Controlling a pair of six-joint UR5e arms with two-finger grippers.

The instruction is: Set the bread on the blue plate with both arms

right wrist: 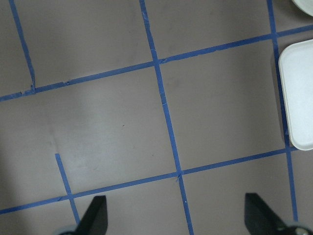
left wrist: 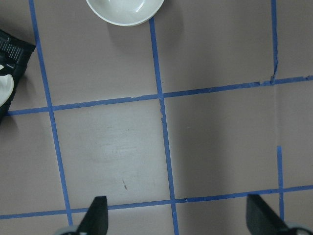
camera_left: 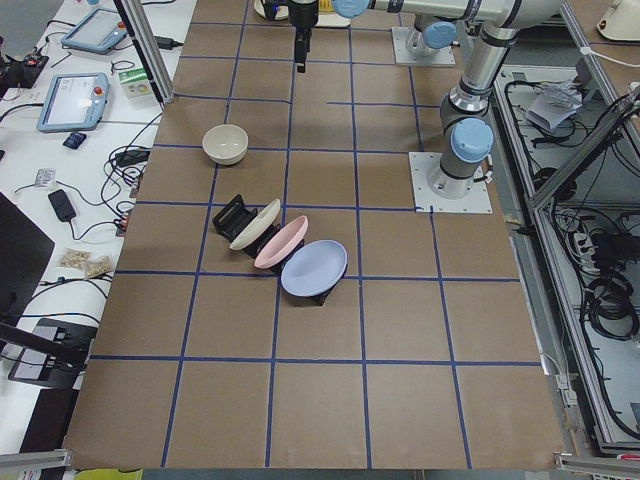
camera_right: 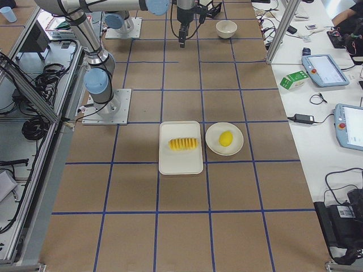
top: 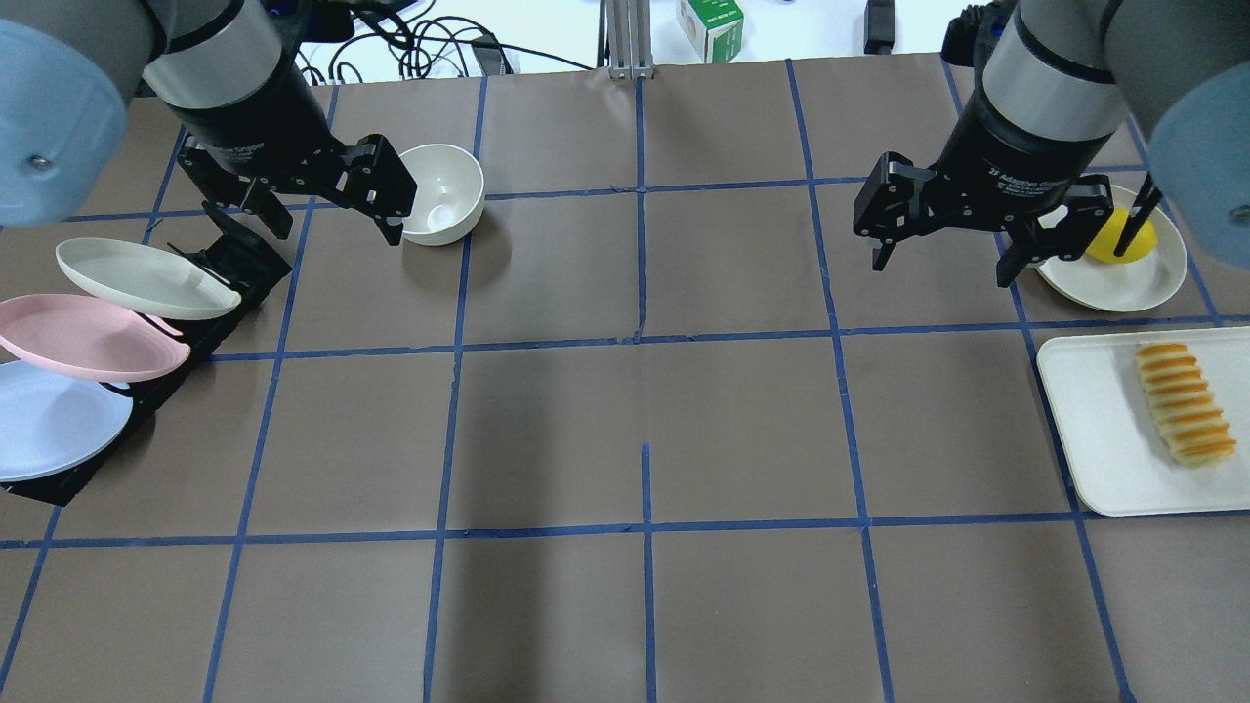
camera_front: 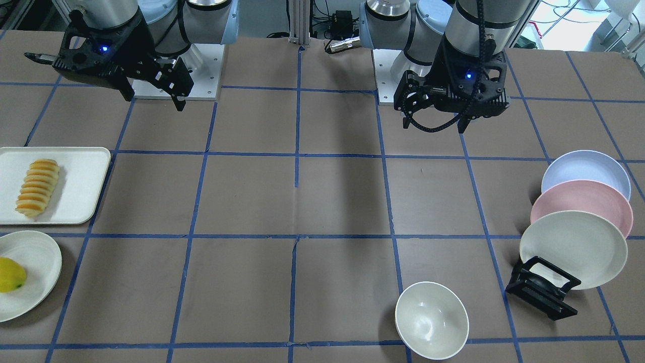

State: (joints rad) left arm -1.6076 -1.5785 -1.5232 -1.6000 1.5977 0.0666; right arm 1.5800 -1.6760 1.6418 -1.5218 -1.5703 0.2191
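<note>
The bread [camera_front: 38,187], a ridged pale yellow loaf with orange tops, lies on a white tray [camera_front: 85,166]; it also shows in the overhead view [top: 1184,402]. The blue plate [top: 49,420] leans in a black rack [top: 244,259], behind the other plates as the front-facing view [camera_front: 584,171] shows it. My left gripper [top: 339,234] is open and empty, raised above the table near the rack and bowl. My right gripper [top: 939,271] is open and empty, raised to the left of the tray. Both wrist views show only bare table between the open fingers [left wrist: 98,218] [right wrist: 98,215].
A pink plate [top: 88,337] and a cream plate [top: 137,278] stand in the same rack. A cream bowl [top: 444,190] sits by my left gripper. A yellow lemon-like fruit [top: 1118,239] lies on a cream plate [top: 1157,278] beyond the tray.
</note>
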